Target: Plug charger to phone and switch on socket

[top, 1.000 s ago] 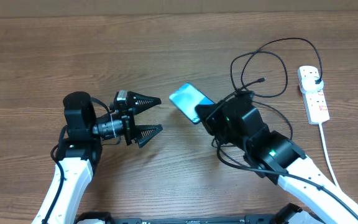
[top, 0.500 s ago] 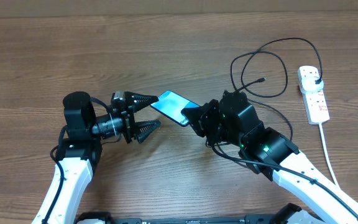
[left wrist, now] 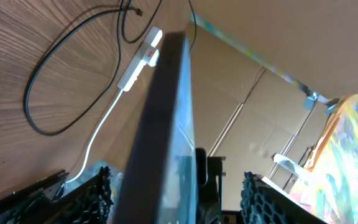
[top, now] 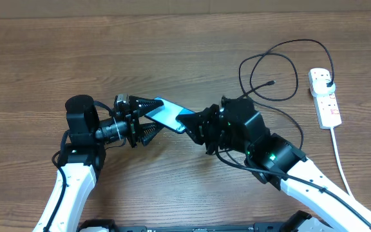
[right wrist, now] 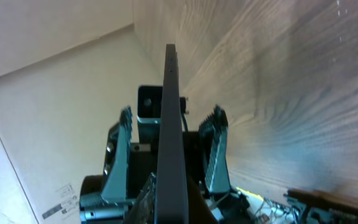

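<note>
The phone [top: 168, 113], its blue screen lit, is held above the table by my right gripper [top: 189, 122], which is shut on its right end. Its left end lies between the spread jaws of my left gripper [top: 151, 117], which is open around it. In the left wrist view the phone [left wrist: 160, 124] shows edge-on between the jaws [left wrist: 179, 190]. In the right wrist view it [right wrist: 171, 137] is also edge-on in my right gripper [right wrist: 173, 208]. The charger cable [top: 282, 71] lies looped at the right, its tip [top: 272, 82] free. Its black plug [top: 328, 82] sits in the socket [top: 324, 98].
The socket's white cord [top: 340, 154] runs toward the front right edge. Socket [left wrist: 138, 62] and cable loop [left wrist: 42, 81] also show in the left wrist view. A thin black cable hangs along my right arm [top: 288, 161].
My right gripper has carried the phone to the left, bringing its free end in between the left gripper's jaws. The left arm has stayed about where it was.
</note>
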